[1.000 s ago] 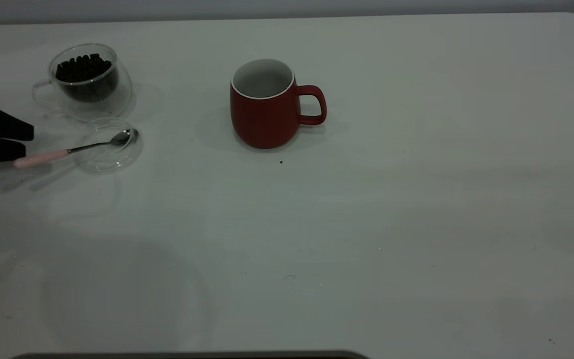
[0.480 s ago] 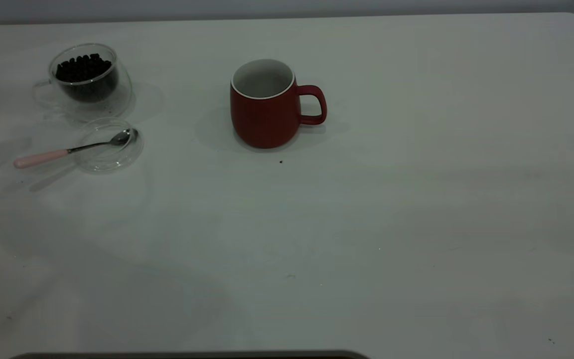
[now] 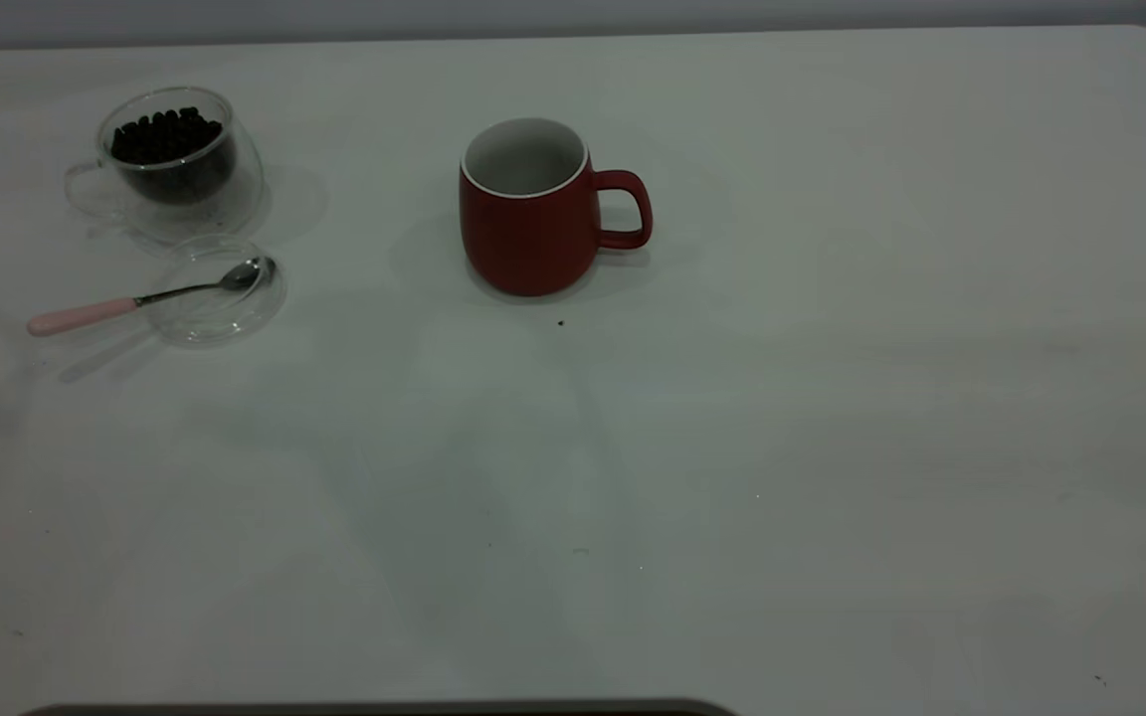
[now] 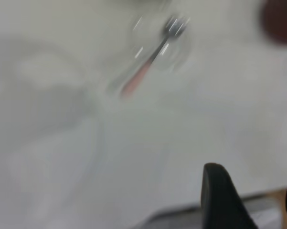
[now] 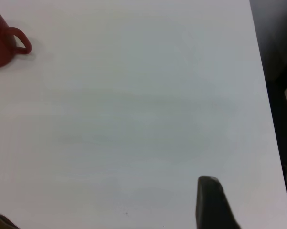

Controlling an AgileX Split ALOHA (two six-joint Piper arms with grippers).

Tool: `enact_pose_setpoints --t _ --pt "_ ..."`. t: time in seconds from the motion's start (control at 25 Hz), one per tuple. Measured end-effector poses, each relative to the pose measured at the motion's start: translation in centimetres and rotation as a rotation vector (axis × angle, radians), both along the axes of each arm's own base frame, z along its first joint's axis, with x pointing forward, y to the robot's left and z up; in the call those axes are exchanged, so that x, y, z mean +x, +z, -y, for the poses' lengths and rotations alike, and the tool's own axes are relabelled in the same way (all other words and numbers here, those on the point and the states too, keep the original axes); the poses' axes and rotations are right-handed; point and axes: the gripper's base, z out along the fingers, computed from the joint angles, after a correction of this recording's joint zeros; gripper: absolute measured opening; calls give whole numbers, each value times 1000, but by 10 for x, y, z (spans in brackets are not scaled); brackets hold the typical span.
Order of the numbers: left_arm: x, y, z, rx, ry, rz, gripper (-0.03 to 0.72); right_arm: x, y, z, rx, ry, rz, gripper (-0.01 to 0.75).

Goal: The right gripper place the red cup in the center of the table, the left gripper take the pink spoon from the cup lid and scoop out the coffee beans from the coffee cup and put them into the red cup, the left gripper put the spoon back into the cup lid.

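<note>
Standing upright near the middle of the bench [image 3: 832,418] is the red cup [image 3: 530,214], handle turned toward the right arm's side, white inside showing. Over at the far left corner sits the coffee cup [image 3: 175,164], clear glass, with the coffee beans [image 3: 167,139] heaped dark inside it. Just in front of it, and very close to it, lies the cup lid [image 3: 220,293], flat on the bench. And the pink spoon [image 3: 150,296] rests across it: metal bowl inside the lid, neck over the rim, pink handle sticking out onto the bench toward the left edge.

Neither arm shows in the exterior view. On the left wrist view, the left gripper [image 4: 255,200] hangs above bare bench, well apart from the spoon [image 4: 150,59] and lid [image 4: 162,45]; one black finger and the edge of another show with a clear gap between them, spread and grasping nothing. On the right wrist view, one dark finger [image 5: 211,205] of the right gripper shows near the bench's edge, far from the red cup [image 5: 5,45]; I cannot tell whether its fingers are spread or closed.
</note>
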Motion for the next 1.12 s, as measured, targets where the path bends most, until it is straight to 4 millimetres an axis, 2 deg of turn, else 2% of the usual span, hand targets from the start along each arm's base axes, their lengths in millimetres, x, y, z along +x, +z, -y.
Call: enact_pose_setpoints --t 0.08,0.2,0.36,0.48,0.6,0.84,1.12 --pt "-23 14 14 78 45 -22 392 0 0 0 0 0 0 414" --pt "-61 24 34 134 24 -34 392 0 0 0 0 0 0 414" --pt "-116 28 50 158 -2 -18 392 0 0 0 0 0 0 414" --pt "-153 23 55 192 7 31 392 0 0 0 0 0 0 414" --pt "-182 5 61 202 36 74 392 0 0 0 0 0 0 414" --pt "-224 -21 71 236 -12 137 392 0 0 0 0 0 0 414" --pt "-253 -18 74 264 4 289 392 0 0 0 0 0 0 414"
